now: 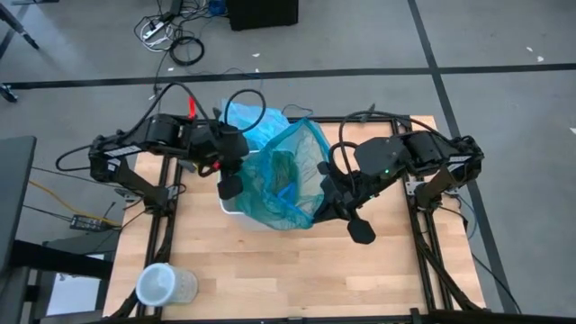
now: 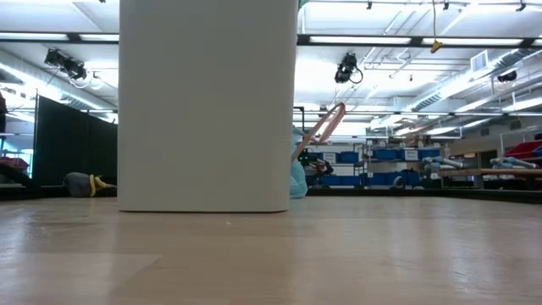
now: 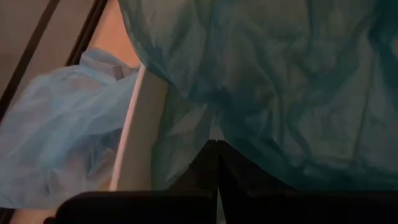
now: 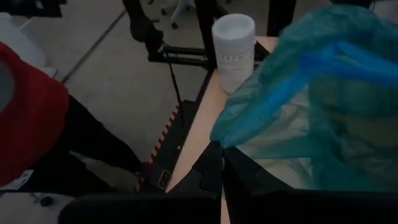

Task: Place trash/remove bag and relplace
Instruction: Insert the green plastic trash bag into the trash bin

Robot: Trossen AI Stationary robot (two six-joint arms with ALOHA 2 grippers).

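Note:
A white bin (image 1: 236, 205) stands mid-table and takes up about a third of the low view (image 2: 207, 106). A darker teal-green plastic bag (image 1: 292, 175) hangs over it with its mouth spread wide and a blue drawstring (image 1: 290, 193) at its rim. A greenish lump (image 1: 283, 168) shows inside; I cannot tell what it is. My left gripper (image 1: 236, 180) is shut on the bag's left rim, and my right gripper (image 1: 329, 186) is shut on its right rim. The light sky-blue bag (image 1: 256, 121) lies crumpled on the table against the bin's far side. My left gripper pinches the teal-green bag's film (image 3: 219, 134) between its two shut fingers, at the rim on the bag's left side. The fingers slant downward from the table's left. The film spreads away from them over the bin. My right gripper pinches the teal-green bag's rim film (image 4: 231, 144) on the bag's right side between its two shut fingers. It comes in nearly level from the table's right. The bag billows away from the fingers, with the blue drawstring (image 4: 323, 68) along its edge.
A white lidded canister (image 1: 165, 286) stands at the table's near left corner and also shows in the right wrist view (image 4: 233, 50). Bare wood lies along the near edge (image 1: 297, 279). A red and dark shape (image 4: 31, 112) is beside the table.

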